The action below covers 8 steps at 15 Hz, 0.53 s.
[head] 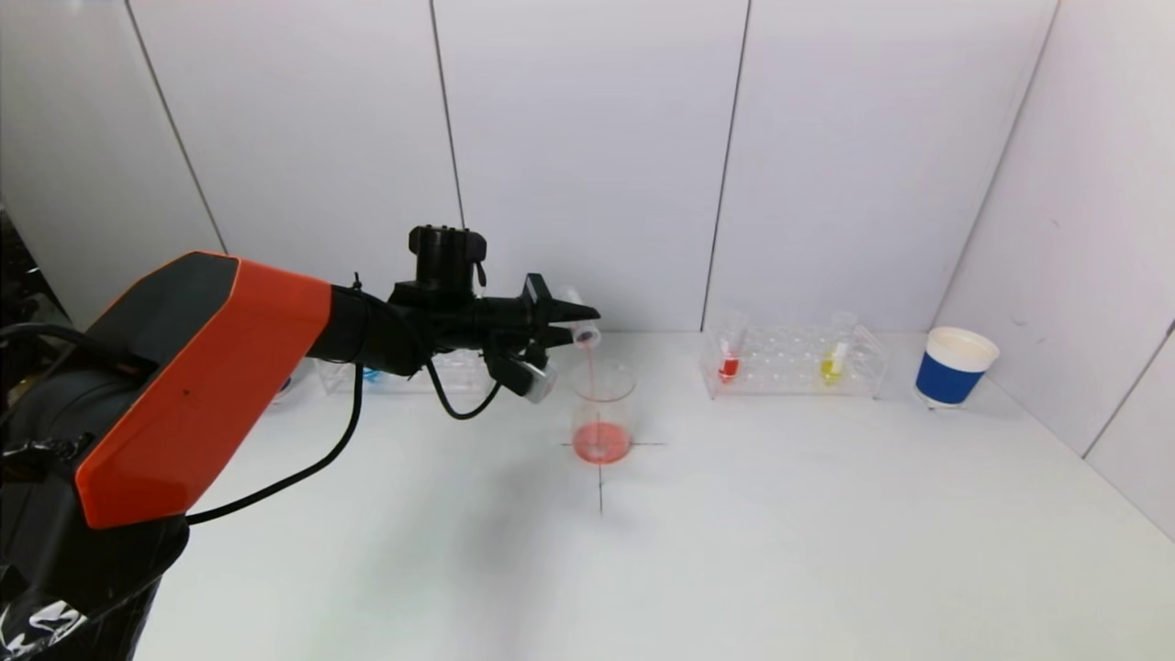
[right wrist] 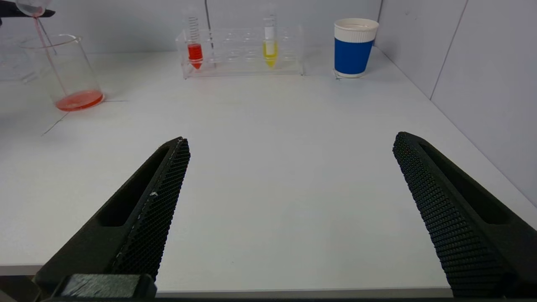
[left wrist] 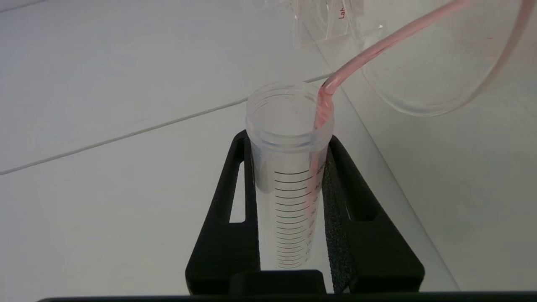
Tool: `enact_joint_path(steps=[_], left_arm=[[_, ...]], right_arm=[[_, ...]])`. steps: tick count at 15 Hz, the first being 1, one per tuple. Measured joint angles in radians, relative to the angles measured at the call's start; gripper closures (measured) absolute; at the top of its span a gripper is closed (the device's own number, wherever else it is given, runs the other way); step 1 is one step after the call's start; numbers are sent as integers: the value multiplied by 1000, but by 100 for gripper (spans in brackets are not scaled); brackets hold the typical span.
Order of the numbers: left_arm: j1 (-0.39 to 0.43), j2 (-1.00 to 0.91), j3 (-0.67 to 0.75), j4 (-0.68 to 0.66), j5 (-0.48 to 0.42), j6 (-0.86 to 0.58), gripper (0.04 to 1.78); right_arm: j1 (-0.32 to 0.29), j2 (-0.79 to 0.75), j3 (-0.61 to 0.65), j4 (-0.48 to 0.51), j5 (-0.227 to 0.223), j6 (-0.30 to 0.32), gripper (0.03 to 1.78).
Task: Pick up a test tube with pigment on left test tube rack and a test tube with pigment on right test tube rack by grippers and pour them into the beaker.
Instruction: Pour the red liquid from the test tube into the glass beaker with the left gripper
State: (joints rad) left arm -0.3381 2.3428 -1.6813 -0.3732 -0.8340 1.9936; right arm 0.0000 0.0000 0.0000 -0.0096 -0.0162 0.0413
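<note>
My left gripper is shut on a clear graduated test tube, tipped mouth-down over the glass beaker. A thin red stream runs from the tube's mouth into the beaker, which holds red liquid at its bottom. In the left wrist view the tube sits between the black fingers and the stream leaves its rim towards the beaker's rim. The right rack holds a red-pigment tube and a yellow-pigment tube. My right gripper is open and empty, well above the table's near edge.
The left rack stands behind my left arm, mostly hidden, with a bit of blue showing. A blue-and-white paper cup stands at the far right near the wall. The beaker stands on a black cross mark. White wall panels close the back and right.
</note>
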Motion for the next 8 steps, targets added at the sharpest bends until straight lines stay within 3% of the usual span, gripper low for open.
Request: enact_joint_path(steps=[8], left_arm=[[-8, -6, 0, 41, 39, 53, 137]], right_arm=[[0, 0, 0, 0, 0, 0, 5]])
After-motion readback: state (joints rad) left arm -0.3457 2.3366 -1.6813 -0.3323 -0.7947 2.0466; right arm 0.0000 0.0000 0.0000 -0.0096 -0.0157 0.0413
